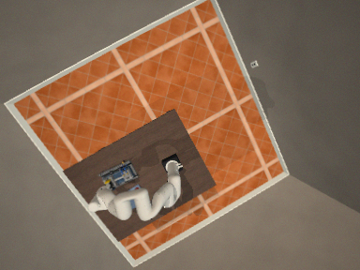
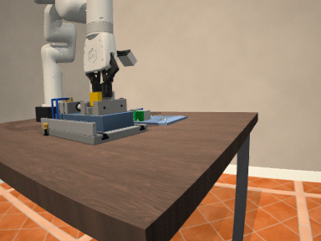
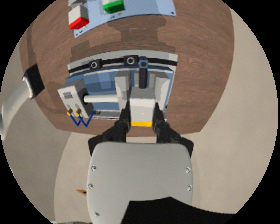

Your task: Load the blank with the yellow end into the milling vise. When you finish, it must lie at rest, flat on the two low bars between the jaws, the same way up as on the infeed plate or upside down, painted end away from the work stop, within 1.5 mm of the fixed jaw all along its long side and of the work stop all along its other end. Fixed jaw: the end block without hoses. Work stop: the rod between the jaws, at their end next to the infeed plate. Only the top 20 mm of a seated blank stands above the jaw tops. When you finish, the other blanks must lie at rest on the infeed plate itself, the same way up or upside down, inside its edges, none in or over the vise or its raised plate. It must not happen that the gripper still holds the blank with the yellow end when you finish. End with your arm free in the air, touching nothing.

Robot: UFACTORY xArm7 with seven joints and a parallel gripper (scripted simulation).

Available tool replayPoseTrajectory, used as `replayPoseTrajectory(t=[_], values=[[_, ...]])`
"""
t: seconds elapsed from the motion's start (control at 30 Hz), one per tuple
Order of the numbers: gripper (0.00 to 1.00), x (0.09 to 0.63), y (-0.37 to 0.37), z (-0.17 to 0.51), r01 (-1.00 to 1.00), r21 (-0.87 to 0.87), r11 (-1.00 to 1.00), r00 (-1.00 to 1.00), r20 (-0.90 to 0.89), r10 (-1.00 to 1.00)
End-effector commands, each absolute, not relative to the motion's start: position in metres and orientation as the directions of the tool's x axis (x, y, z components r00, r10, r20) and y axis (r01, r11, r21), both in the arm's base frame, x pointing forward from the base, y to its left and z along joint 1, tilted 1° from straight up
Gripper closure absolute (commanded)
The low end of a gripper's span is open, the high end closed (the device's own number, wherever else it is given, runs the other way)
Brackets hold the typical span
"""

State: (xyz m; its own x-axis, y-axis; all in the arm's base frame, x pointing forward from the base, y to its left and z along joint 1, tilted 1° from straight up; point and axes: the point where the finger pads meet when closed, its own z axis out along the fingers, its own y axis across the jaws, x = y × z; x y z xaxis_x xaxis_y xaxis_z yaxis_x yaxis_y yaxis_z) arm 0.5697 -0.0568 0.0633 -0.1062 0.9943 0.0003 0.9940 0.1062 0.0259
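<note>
The jaws [image 2: 101, 93] [image 3: 142, 116] pinch the yellow-ended block [image 2: 95, 99] [image 3: 142, 111] over the vise [image 2: 109, 107] [image 3: 162, 90], near the worktop's [image 1: 155, 136] [image 2: 175, 151] [image 3: 200, 65] edge; picking looks done, but lowering, snugging up and letting go seem left.

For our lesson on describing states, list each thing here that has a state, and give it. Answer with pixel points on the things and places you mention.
gripper [image 2: 101, 95] [image 3: 142, 108]: shut on the yellow-ended blank
yellow-ended blank [image 2: 95, 99] [image 3: 142, 111]: held at the vise jaws, painted end away from the infeed plate
green-ended blank [image 2: 139, 115] [image 3: 113, 6]: on the infeed plate
red-ended blank [image 3: 78, 20]: on the infeed plate
</note>
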Motion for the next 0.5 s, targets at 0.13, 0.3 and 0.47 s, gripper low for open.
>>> replayPoseTrajectory(t=[0.13,0.3,0.47], values=[[1.0,0.5724,-0.0545,0.0655,0.994,0.031,0.106,-0.106,-0.001,0.994],[1.0,0.573,-0.0528,0.0653,0.994,0.031,0.106,-0.106,-0.001,0.994],[1.0,0.573,-0.0528,0.0653,0.994,0.031,0.106,-0.106,-0.001,0.994]])
